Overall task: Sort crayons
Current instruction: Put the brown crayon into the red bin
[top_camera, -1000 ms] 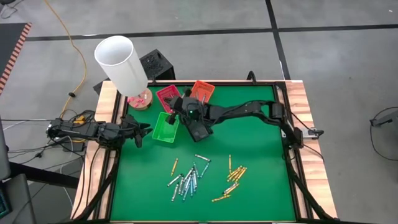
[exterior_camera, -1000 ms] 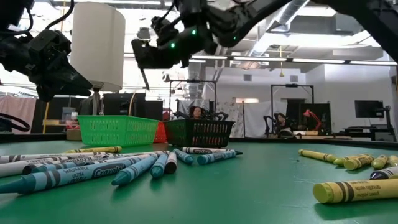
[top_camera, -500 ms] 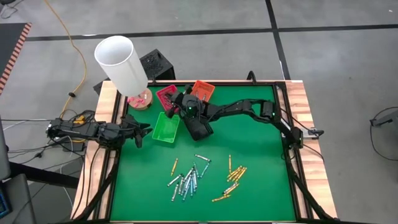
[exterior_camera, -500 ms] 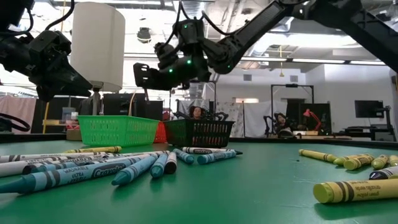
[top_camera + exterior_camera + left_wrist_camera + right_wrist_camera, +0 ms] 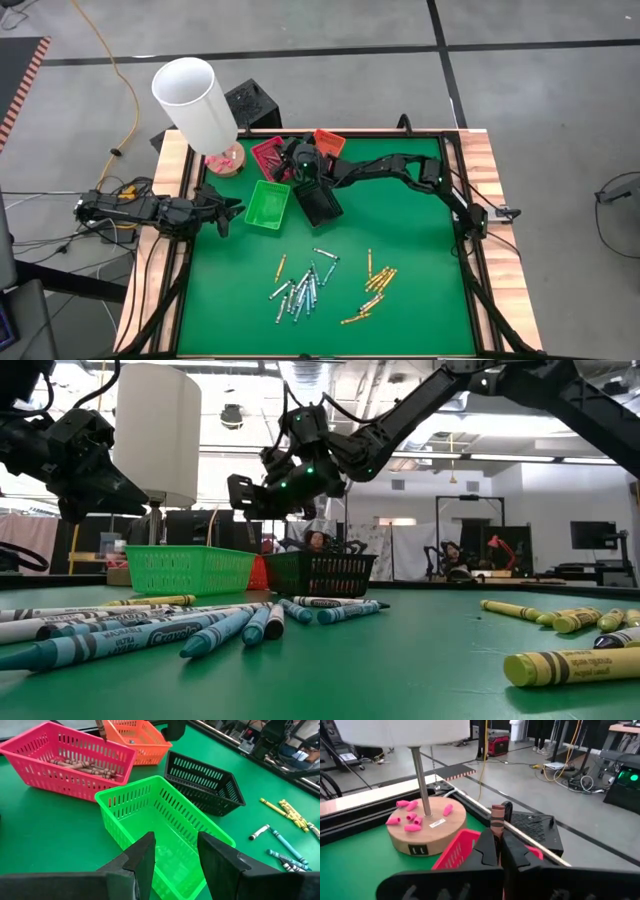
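A: Table point(image 5: 420, 290) first. What sits on the green mat?

B: Lamp point(image 5: 196, 102) at the far left corner. Right gripper point(image 5: 498, 845) is above the red tray point(image 5: 268, 155), with the orange tray point(image 5: 330, 142), black tray point(image 5: 322, 205) and green tray point(image 5: 267, 204) close around it.

A: Its fingers?

B: Clamped on a red-brown crayon point(image 5: 497, 820), which stands upright between them, the tray directly below. More red-brown ones lie inside that tray.

A: Left gripper point(image 5: 175, 852)?

B: At the table's left edge, fingers parted, gripping nothing; green tray just ahead of it.

A: Remaining crayons point(image 5: 303, 289)?

B: Loose on the mat, well nearer the front than either gripper: blue and grey cluster, yellow crayons point(image 5: 374, 287) beside them.
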`<state>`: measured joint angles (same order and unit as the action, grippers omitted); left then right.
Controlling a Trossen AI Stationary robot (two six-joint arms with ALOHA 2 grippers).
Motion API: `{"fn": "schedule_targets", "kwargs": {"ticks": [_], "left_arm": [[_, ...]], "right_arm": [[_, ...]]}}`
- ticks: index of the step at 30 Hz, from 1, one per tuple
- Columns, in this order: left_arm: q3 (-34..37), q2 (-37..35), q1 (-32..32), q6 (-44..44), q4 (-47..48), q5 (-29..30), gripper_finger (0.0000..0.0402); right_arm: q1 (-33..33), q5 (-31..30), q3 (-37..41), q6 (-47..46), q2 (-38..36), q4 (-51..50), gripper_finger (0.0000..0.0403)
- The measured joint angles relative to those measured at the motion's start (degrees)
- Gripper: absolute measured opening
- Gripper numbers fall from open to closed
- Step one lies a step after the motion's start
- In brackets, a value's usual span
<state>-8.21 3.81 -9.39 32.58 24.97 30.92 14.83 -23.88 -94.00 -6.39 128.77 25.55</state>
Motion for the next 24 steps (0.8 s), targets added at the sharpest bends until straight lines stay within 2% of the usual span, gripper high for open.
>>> {"fn": "schedule_targets", "kwargs": {"ticks": [5,10,16,24], "left_arm": [[0.0,0.0,0.0,0.0,0.0,0.0,0.0137],[0.0,0.0,0.0,0.0,0.0,0.1,0.0137],[0.0,0.0,0.0,0.0,0.0,0.2,0.0137],[0.0,0.0,0.0,0.0,0.0,0.0,0.0137]], "right_arm": [[-0.1,0.1,0.0,-0.1,0.0,-0.2,0.0002],[0.6,5.2,0.0,0.2,0.0,0.0,0.0002],[1.5,6.2,0.0,-1.1,0.0,0.6,0.0002],[1.7,9.1,-1.6,-2.4,3.9,3.6,0.0002]]}}
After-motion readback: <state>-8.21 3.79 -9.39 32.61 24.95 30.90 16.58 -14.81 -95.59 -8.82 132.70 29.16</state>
